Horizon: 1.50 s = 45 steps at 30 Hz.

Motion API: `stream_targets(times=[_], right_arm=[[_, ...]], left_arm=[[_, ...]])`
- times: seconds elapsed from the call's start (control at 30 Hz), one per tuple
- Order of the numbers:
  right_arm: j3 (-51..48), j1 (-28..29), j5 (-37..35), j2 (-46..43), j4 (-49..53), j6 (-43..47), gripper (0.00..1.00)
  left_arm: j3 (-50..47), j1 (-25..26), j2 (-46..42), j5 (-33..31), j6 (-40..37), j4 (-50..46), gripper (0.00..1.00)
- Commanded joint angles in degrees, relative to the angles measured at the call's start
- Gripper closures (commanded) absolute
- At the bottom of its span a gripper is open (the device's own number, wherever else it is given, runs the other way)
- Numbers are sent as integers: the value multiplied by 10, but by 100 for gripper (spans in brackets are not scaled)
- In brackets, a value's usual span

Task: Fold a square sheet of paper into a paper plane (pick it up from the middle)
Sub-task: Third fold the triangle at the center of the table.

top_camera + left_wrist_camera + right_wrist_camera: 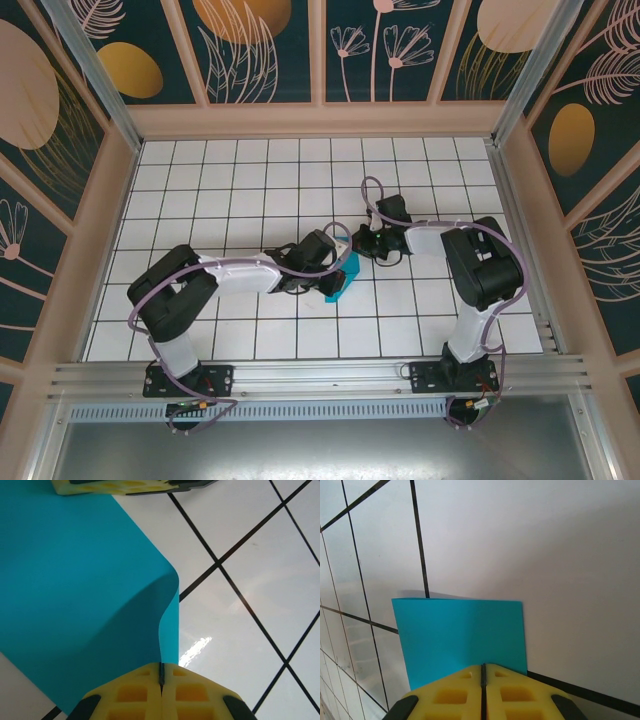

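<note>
Most of the square sheet of paper was hidden from above. In the overhead view only a small teal wedge showed between the two wrists, with the rest covered by the left arm's wrist and cables, so its outline could not be read there.

The left claw was closed on the sheet, a thin edge running straight into the seam between its yellow pads. From that pinch the paper rose in a curl and spread ahead and to the claw's left, cut off by the frame edge. How many layers lay in the curl could not be told.

The right claw was also pressed shut, gripping the sheet's opposite edge, which its pads masked. Beyond its tips the paper showed as a flat teal rectangle with two clean corners and a narrow shadow along the far side. In the left wrist view, the right claw's fingers sat at the far end of the sheet, mostly cropped by the top of the frame.

Around both claws lay the white tiled table with black grid lines, showing to the right of the left claw and ahead of the right one. The right arm bent in from the side, its wrist close to the left one. Patterned walls enclosed the table beyond them.
</note>
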State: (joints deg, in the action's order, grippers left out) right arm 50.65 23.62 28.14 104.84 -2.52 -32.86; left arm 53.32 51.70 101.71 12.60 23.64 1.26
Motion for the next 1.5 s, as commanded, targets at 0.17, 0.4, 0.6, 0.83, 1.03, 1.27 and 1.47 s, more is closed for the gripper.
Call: stream_targets(times=[0.17,0.4,0.6,0.83,1.03,1.27,1.47], right_arm=[[3,6,-38,21,34,19,89],[2,6,-40,22,37,18,89],[1,6,-44,22,37,16,89],[-2,6,-46,22,37,13,89],[-4,6,-46,21,38,12,89],[-4,7,-47,22,38,10,89],[-5,8,-48,22,38,10,89]], left_arm=[[39,-14,26,-40,8,-35,98],[46,-14,32,-65,10,-47,97],[44,-14,32,-72,20,-52,97],[36,-13,36,-76,45,-46,97],[27,-14,31,-81,60,-42,96],[13,-14,32,-74,72,-33,96],[14,-14,29,-85,70,-34,95]])
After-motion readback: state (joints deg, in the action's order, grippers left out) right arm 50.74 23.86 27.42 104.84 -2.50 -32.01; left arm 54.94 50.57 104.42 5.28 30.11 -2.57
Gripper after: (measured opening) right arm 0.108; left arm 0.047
